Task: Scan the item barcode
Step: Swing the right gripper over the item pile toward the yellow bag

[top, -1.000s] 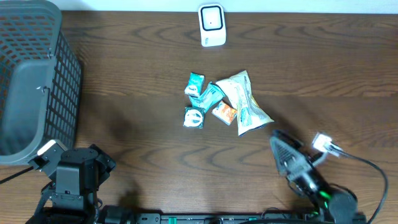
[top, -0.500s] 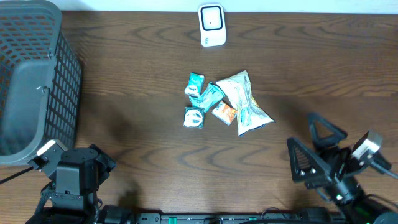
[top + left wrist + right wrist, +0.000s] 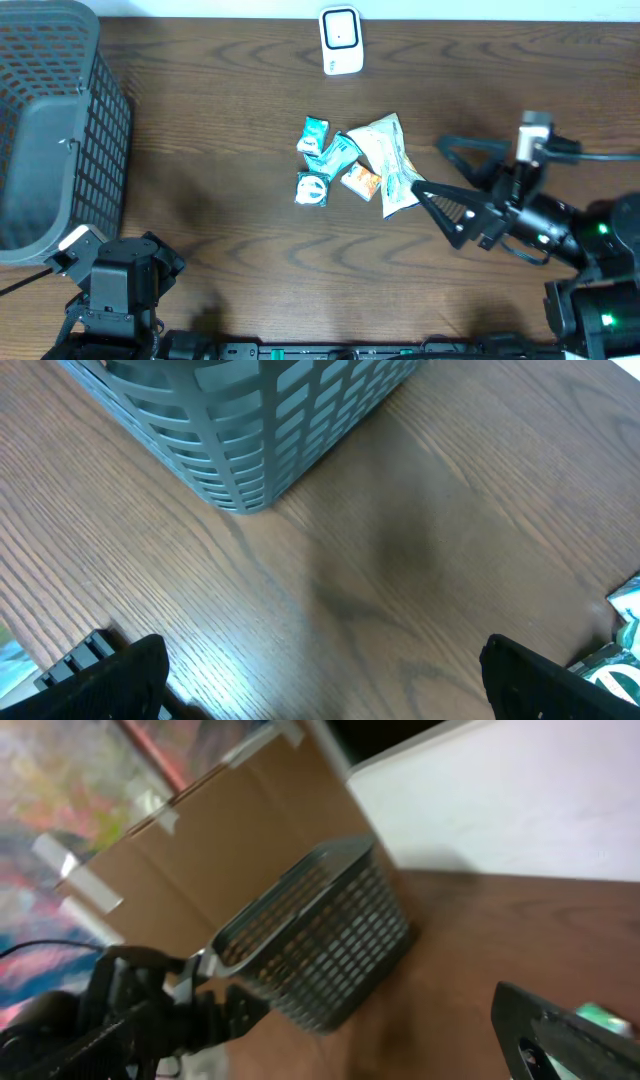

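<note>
Landmark = packet pile (image 3: pixel 350 165), mid-table.

Far L of the pile: grey mesh basket (image 3: pixel 108 130), empty. L wrist view shows only one corner of it.

Low-L of the pile, well apart: L gripper (image 3: pixel 325 678). Jaws spread wide, nothing btwn them, over the bare wood table (image 3: pixel 230 100).

The pile itself:
- Teal sachets (image 3: pixel 315 133) on its L side.
- Orange sachet (image 3: pixel 361 181) in the middle.
- White-green pouch (image 3: pixel 392 165) on its R side, biggest of the lot, overlapping its neighbours.
- No barcode legible on any upturned face.

Beyond the pile, at the far table edge: white barcode scanner (image 3: pixel 340 40).

Just R of the pile: R gripper (image 3: pixel 427 165). Jaws fully spread and empty, tips aimed at the pouch's R edge. The lower finger's tip sits much higher than the pouch, not touching it. R wrist view is blurred and shows the basket, the L gripper and one R finger.

Handling (judgement):
- The pouch is prob. light, soft, crinkly film, and slick.
- It looks puffy, so a mid-body pinch would likely squash it or let it slide.
- Best hold is the flat crimped seal at its lower R end, closest to the R gripper. A gentle squeeze should do.
- The sachets lie flat and thin, so it'd be hard to get a finger under them.
- The film may buckle and hide the code, so keep it taut when facing the scanner.
</note>
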You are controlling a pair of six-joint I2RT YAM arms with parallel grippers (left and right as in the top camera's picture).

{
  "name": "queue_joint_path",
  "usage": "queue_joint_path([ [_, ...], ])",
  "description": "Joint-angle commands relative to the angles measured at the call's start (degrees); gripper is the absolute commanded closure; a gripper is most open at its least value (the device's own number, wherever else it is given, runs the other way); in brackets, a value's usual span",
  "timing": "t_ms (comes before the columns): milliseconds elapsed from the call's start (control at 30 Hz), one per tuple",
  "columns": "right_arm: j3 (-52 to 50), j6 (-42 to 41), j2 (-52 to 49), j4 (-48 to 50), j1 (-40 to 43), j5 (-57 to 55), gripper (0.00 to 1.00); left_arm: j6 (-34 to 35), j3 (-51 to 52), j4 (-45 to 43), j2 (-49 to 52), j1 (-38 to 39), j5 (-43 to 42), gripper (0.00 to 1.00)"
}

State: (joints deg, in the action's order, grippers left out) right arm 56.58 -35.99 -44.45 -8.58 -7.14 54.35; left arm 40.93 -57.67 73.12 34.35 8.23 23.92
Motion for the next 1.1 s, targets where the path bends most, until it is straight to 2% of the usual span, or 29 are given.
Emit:
queue_joint_path([
  [0, 1.95, 1.77, -2.32, 0.52, -4.83, -3.41, 0.01, 0.76, 0.02, 0.15, -0.07, -0.39, 0.98, 0.02],
  [167, 1.97, 10.45, -7.26, 0.68, -14.03, -14.64, 0.01, 0.76, 0.02, 0.15, -0.07, -0.39, 0.98, 0.02],
  [200, 2.45, 13.2, -9.07, -3.23, -15.56, -24.87, 0.01, 0.74, 0.02, 0.15, -0.07, -0.39, 0.98, 0.02],
  [267, 3.3, 15.3, -11.1, -7.96, -16.13, -36.04, 0.01, 0.76, 0.02, 0.15, -0.07, -0.39, 0.98, 0.02],
  [400, 6.23, 19.3, -16.06, -15.1, -16.09, -46.62, 0.01, 0.76, 0.02, 0.15, -0.07, -0.39, 0.98, 0.02],
  [633, 13.84, 23.02, -28.98, -28.28, -16.09, -52.98, 0.01, 0.76, 0.02, 0.15, -0.07, -0.39, 0.98, 0.02],
  [867, 13.92, 22.75, -37.53, -30.08, -16.11, -52.22, 0.01, 0.76, 0.02, 0.15, -0.07, -0.39, 0.98, 0.02],
  [1067, 13.92, 22.77, -38.18, -30.03, -16.22, -52.24, 0.01, 0.76, 0.02, 0.15, -0.07, -0.39, 0.98, 0.02],
])
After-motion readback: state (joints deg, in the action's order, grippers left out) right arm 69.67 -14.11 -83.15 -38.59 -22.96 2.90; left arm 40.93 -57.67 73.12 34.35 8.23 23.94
